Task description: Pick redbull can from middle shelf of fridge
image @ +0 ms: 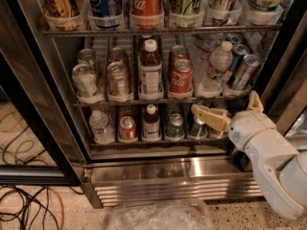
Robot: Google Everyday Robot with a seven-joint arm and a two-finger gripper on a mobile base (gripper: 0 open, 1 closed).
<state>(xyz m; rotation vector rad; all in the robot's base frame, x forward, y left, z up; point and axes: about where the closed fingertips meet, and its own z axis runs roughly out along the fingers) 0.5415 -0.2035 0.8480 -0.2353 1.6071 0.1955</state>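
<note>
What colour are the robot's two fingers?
Pale tan, camera view; the two-finger gripper is low at the steel fridge's right side.

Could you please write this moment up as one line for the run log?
phase: pre-grasp | gripper: open, empty, just below right end of middle shelf | redbull can: on shelf, far right, untouched

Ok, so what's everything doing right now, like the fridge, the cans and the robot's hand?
fridge: door open, racks stocked.
middle shelf: loaded with cans and bottles.
redbull can: standing at the middle shelf's right end, not gripped.
water bottle: upright, capped, left of the redbull can.
gripper: fingers open, empty, just below the middle shelf's right end.
</note>
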